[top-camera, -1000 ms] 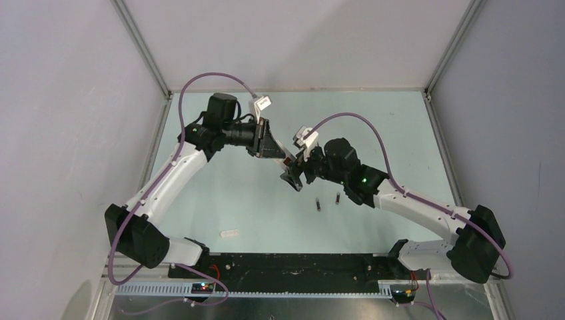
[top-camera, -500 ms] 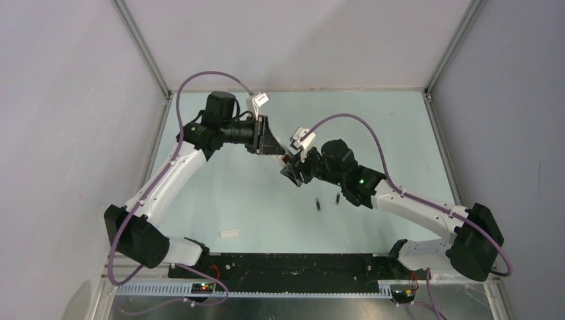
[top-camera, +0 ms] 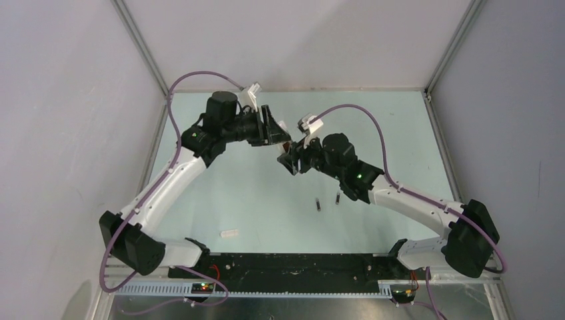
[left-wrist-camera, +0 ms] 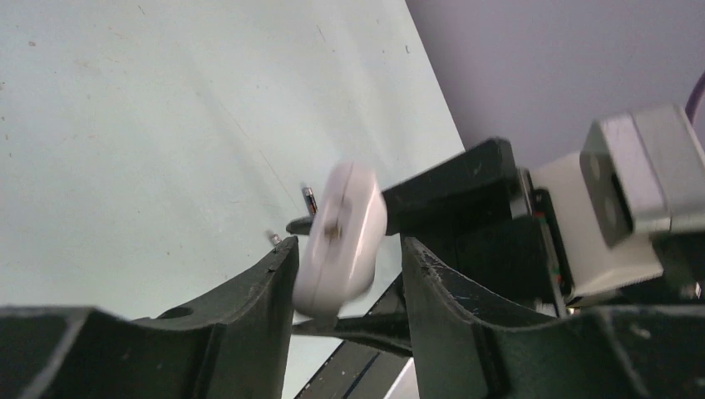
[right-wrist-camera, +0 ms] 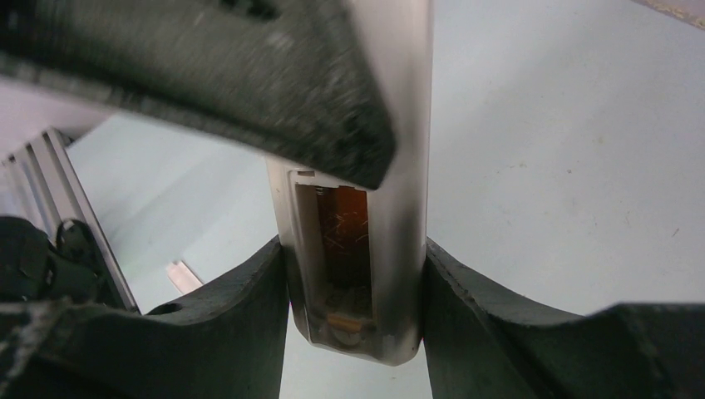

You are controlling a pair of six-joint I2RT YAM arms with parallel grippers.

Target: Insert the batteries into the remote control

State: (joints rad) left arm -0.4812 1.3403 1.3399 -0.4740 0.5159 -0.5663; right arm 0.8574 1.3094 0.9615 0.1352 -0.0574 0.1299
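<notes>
- The left arm rises from its base at the near left corner of the worktop (top-camera: 253, 193). It slants along the left edge, bends near the far left, and turns its wrist rightward.
- The left pincer (top-camera: 284, 141) points toward the middle of the worktop. Its fingers (left-wrist-camera: 266, 283) stand apart on either side of one end of the remote control (right-wrist-camera: 391, 249). A clear gap shows beside one finger, so it has no grip.
- The right arm stretches low from the near right corner, leaning left and toward the far edge, so the two pincers meet almost tip to tip.
- The right pincer (right-wrist-camera: 356, 249) is closed partway on the remote control, both fingers pressed against its long sides.
- The remote control hangs in the air above the middle of the worktop, somewhat toward the far edge. Its brownish battery recess faces the right wrist camera.
- The batteries (top-camera: 318, 205) lie side by side on the worktop, slightly apart, near the middle and closer to the near edge. They sit just beside the right forearm.
- A small white cover strip (top-camera: 229, 233) lies near the near edge, toward the left corner.
</notes>
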